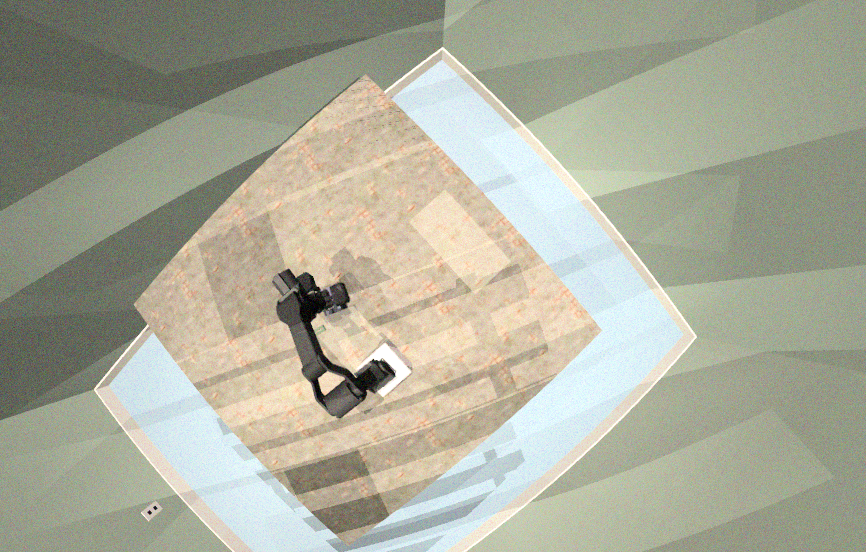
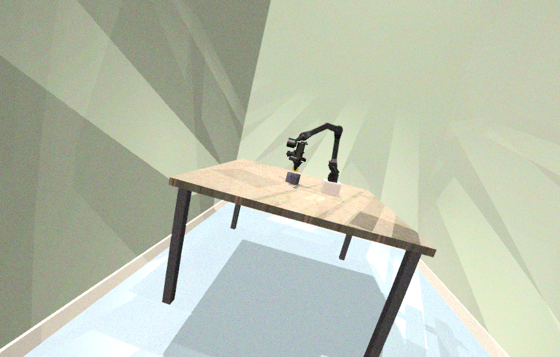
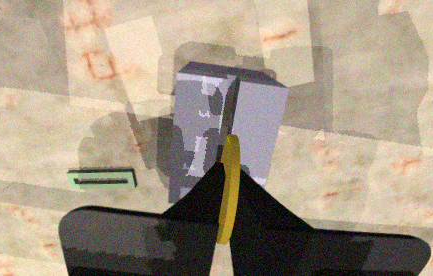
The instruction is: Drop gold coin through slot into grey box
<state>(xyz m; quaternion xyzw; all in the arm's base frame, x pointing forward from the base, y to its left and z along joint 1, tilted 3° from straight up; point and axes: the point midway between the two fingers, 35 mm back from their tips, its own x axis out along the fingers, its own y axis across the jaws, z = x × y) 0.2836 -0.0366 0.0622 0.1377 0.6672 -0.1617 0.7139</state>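
My gripper [image 2: 296,166] [image 3: 224,171] is shut on the gold coin [image 2: 295,169] [image 3: 231,195], which hangs upright, seen nearly edge-on from the wrist. The closed grey box [image 2: 292,178] [image 3: 262,115] is below it. The dark slot [image 3: 231,104] in its lid runs away from the coin's far edge in the wrist view, roughly in line with the coin. In the exterior view the coin is just above the lid; whether it touches is too small to tell. The fingers hide the near part of the slot. The green holder [image 1: 320,329] [image 2: 295,186] [image 3: 102,185] stands empty beside the box.
The arm's base stands on a white block [image 1: 400,368] [image 2: 330,187] on the wooden table [image 1: 423,274] [image 2: 251,179]. In the wrist view the holder lies to the left of the box. Broken shadows cross the table.
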